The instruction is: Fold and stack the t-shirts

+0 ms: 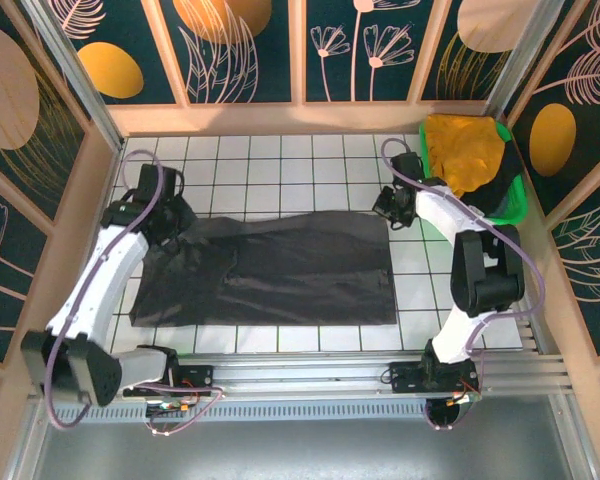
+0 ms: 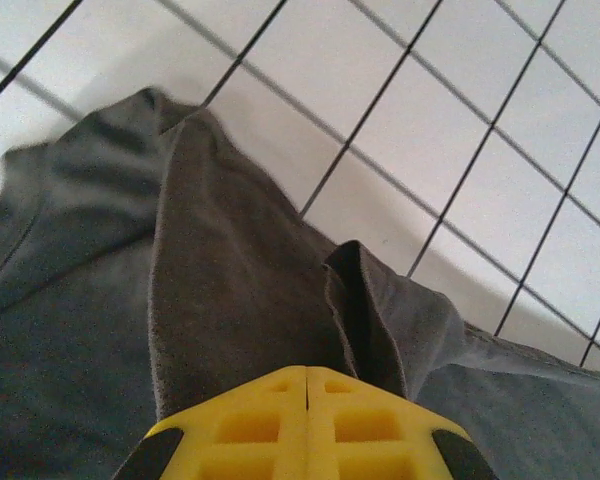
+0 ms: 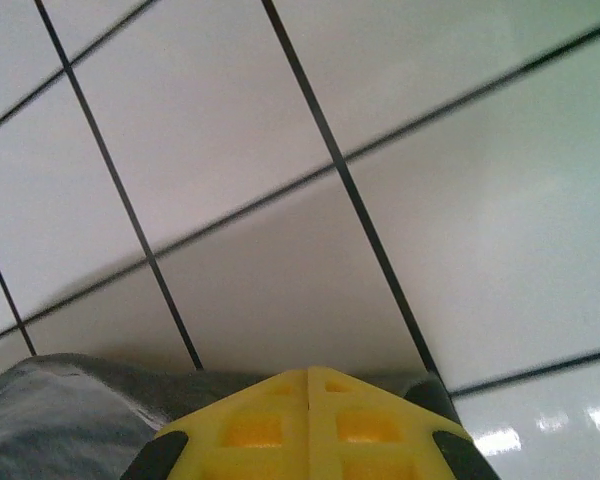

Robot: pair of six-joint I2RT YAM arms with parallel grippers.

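Slippage is the main worry. From above, the black shirt (image 1: 280, 270) lies spread flat on the table (image 1: 280, 160), with the left jaws at its far left corner and the right jaws at its far right corner. If one corner pulls free while the far edge is carried over, the fold would probably land skewed. Right of the black shirt, the basket (image 1: 518, 205) holds the yellow shirt (image 1: 465, 150), heaped over a dark cloth (image 1: 498, 195). The right arm works close by and could snag that heap.

On the left wrist, the left jaws are pressed together on a ridge of the black shirt (image 2: 230, 280), which bunches ahead of them.

On the right wrist, the right jaws are closed on the black shirt's hem (image 3: 80, 410). Only a thin edge seems caught, so this grip looks likelier to let go.
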